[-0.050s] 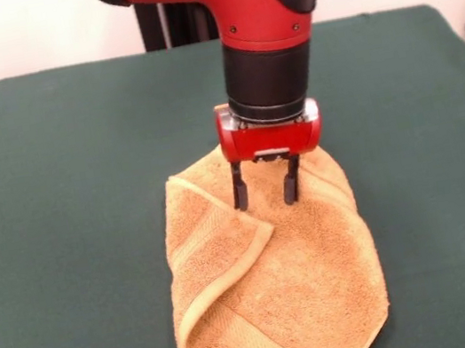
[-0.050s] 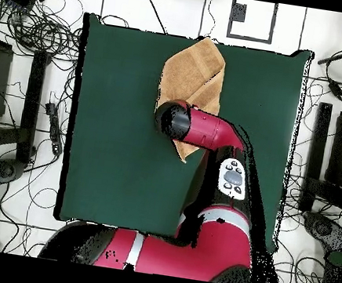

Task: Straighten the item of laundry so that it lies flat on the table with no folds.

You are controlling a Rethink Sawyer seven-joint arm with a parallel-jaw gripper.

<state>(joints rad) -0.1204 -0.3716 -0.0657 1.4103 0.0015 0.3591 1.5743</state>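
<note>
Here the towel (image 1: 288, 281) lies on the green table (image 1: 68, 212), near the table's edge closest to the front camera, with its lower end reaching the bottom of the front view. It is not flat: along its left side in the front view a long flap is folded over onto the rest of the cloth, its woven band showing as a diagonal stripe, and the fold comes to a point roughly at the towel's middle. A second band runs across the lower left corner.

The gripper (image 1: 265, 192) hangs from the red and black arm (image 1: 266, 33) directly above the towel's upper part, pointing straight down. Its two dark fingers (image 1: 238, 187) stand apart, with bare cloth visible in the gap between them and nothing held. The fingertips are just over the terry surface, close to the tip of the folded flap; whether they touch the cloth cannot be told.

In the overhead view the towel (image 2: 197, 68) sits at the table's (image 2: 113, 123) top edge, and the arm's (image 2: 208, 129) wrist covers the lower middle of the cloth, hiding the gripper itself.
</note>
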